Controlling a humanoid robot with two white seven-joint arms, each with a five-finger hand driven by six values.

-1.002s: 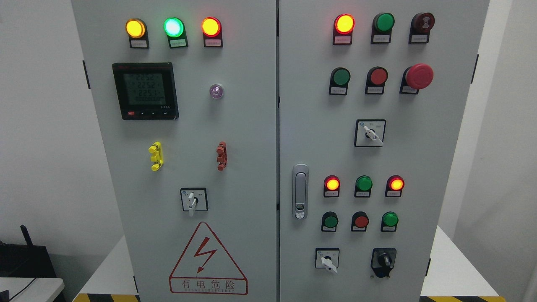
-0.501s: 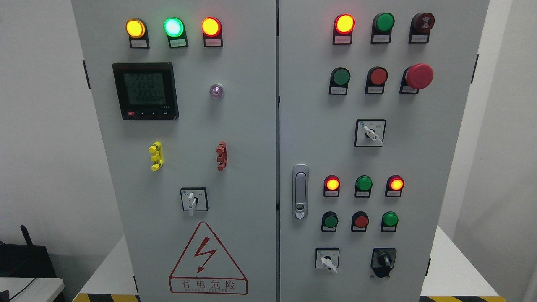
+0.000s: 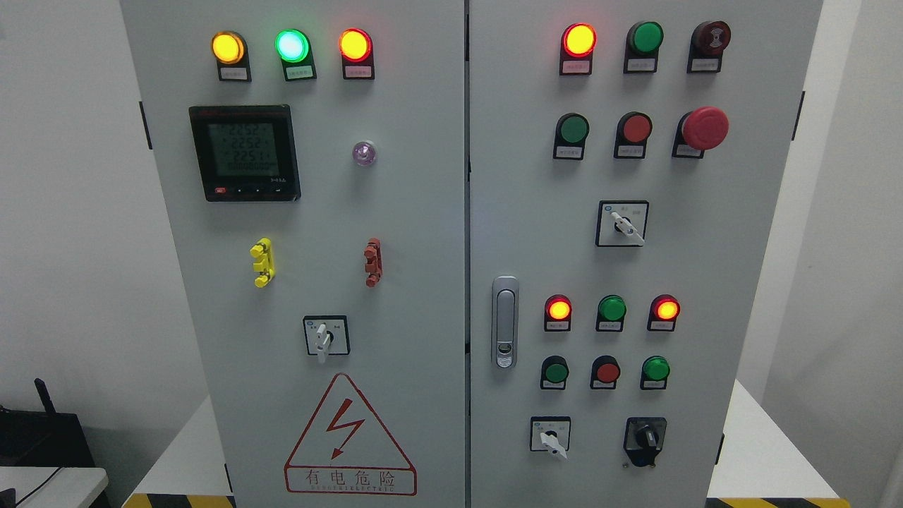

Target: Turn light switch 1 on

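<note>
I see neither hand in my view, so I cannot tell how the fingers stand. What I have is the grey cabinet (image 3: 423, 212) with its two doors shut, facing me squarely.

The labels are too small for me to read, so I cannot tell which control is switch 1. Four rotary switches show. The left selector (image 3: 326, 336) sits low on the left door, above the warning triangle (image 3: 350, 437); its white lever hangs straight down. The upper selector (image 3: 621, 224) is mid-height on the right door, white lever pointing down and to the right. The lower selector (image 3: 550, 434) is near the bottom of that door, lever also down-right. Just beside it to the right is the black selector (image 3: 645, 439), its knob angled down-right.

Lit lamps: yellow (image 3: 228, 47), green (image 3: 292, 45) and red (image 3: 355, 44) across the top of the left door, and a red one (image 3: 579, 39) on the right door's top row. The meter (image 3: 244, 152) shows digits. The door handle (image 3: 504, 322) stands upright by the seam.
</note>
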